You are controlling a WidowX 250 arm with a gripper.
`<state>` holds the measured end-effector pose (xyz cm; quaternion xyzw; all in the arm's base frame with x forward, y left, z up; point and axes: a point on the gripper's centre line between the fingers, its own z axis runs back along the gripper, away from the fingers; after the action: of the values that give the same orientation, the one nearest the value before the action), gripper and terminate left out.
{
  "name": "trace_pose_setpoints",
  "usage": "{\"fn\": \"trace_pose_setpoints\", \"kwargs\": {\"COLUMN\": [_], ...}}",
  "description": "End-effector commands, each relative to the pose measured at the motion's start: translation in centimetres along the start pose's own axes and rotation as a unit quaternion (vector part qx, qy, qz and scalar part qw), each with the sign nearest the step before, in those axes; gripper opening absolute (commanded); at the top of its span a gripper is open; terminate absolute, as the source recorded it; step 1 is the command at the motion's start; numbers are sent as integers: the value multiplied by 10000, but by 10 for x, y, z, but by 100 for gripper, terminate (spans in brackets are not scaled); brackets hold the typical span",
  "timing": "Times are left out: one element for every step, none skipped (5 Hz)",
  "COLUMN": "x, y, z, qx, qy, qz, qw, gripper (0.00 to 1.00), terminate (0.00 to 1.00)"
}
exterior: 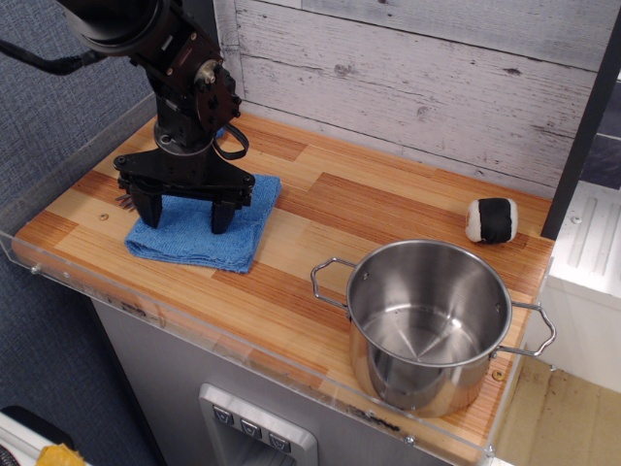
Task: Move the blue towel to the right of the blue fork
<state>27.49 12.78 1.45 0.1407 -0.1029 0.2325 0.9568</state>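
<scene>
The blue towel (194, 231) lies flat on the wooden counter at the left front. My black gripper (184, 212) stands over it with its two fingers (222, 216) spread wide, and both tips rest on the cloth. It grips nothing. A small dark grey bit at the towel's left edge, beside the left finger, looks like the tines of the blue fork (124, 201). The fork's blue handle is hidden behind my arm.
A steel pot (427, 325) with two handles stands at the front right. A small white and black ball (492, 220) lies at the back right. A clear plastic rim (87, 277) runs along the counter's front and left edges. A plank wall stands behind.
</scene>
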Motion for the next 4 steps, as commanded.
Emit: {"fn": "trace_pose_setpoints", "kwargs": {"x": [8, 19, 27, 33], "y": [1, 0, -1, -1], "z": [31, 59, 87, 118], "qx": [-106, -161, -240, -387], "qy": [-416, -800, -1172, -1579], "qz": [-40, -13, -1, -28], "qw": [9991, 9967, 9928, 9867], "gripper": [100, 100, 100, 100], "terminate": [0, 0, 0, 0]}}
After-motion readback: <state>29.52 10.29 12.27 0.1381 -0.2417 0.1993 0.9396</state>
